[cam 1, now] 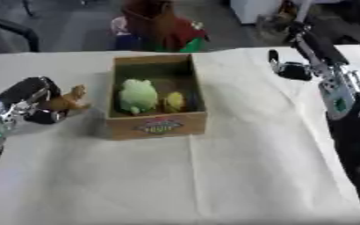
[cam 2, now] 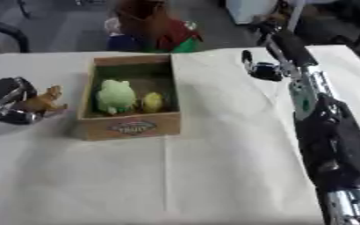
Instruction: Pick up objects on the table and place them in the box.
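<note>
Centrally on the worktop (cam 1: 237,176), which is draped in a creased white cloth, a brown cardboard box (cam 1: 157,125) is set with its open top facing up and a coloured label on its near wall. Inside the box, a pale green plush toy (cam 1: 138,96) is seen lying toward the left side, and a smaller yellow toy (cam 1: 173,102) is placed just beside it on the right, the two close together or touching.

To the left of the box, the left hand (cam 1: 38,107) is brought in from the left edge, its black fingers curled round a small orange-brown toy animal (cam 1: 69,100). The toy is held outside the box, just beside its left wall, with its head end pointed toward the box; whether it rests on the cloth or is lifted clear of it cannot be told.

On the far right, the right arm is stretched across the worktop, and the right hand (cam 2: 261,70) is seen beyond the box's far right corner, well apart from it. Its fingers appear dark and stand apart, the hand open. Nothing is seen held in it.

Beyond the far edge of the worktop, a red, green and blue shape (cam 1: 161,30) is seen, its nature unclear.
</note>
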Tool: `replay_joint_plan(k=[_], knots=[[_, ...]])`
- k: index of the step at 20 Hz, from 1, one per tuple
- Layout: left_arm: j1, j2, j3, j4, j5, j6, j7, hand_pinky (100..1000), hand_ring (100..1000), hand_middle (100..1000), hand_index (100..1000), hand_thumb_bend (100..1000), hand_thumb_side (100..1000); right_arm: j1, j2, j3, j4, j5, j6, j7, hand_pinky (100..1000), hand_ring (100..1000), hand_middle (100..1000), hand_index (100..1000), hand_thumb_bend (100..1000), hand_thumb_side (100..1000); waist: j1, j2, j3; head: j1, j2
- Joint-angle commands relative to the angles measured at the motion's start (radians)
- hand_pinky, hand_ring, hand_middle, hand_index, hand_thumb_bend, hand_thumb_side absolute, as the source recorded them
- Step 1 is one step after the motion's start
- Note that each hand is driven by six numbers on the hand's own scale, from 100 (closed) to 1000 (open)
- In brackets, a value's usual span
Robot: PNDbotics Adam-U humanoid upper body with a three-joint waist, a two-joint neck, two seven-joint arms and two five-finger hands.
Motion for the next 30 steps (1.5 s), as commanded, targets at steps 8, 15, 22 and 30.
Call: replay_joint_plan(k=[8, 15, 22, 30], knots=[[-0.112, 0.04, 0.008, -0.225, 0.188, 0.075, -0.01, 560, 274, 201, 400, 124, 108, -0.011, -0.007, -0.001, -0.02, -0.013, -0.002, 0.005, 595, 662, 784, 895, 100, 193, 0.003, -0.019, -0.012, 0.011, 0.005], [-0.185, -0.07, -0.038, -0.173, 0.142, 0.034, -0.05, 588, 326, 244, 449, 166, 117, -0.026, 0.027, 0.017, -0.014, -0.007, -0.026, 0.013, 598, 665, 786, 896, 100, 203, -0.001, -0.011, -0.059, 0.046, 0.005], [-0.199, -0.147, -0.06, -0.127, 0.07, -0.005, -0.045, 675, 525, 439, 617, 216, 145, -0.038, 0.038, 0.025, -0.009, -0.007, -0.04, 0.013, 601, 667, 788, 896, 100, 208, -0.007, 0.002, -0.092, 0.067, 0.005], [-0.172, -0.11, -0.066, -0.201, 0.11, -0.029, -0.155, 886, 860, 859, 888, 790, 408, -0.031, 0.032, 0.016, -0.009, -0.006, -0.031, 0.011, 598, 665, 786, 896, 100, 205, -0.01, 0.0, -0.078, 0.051, 0.005]])
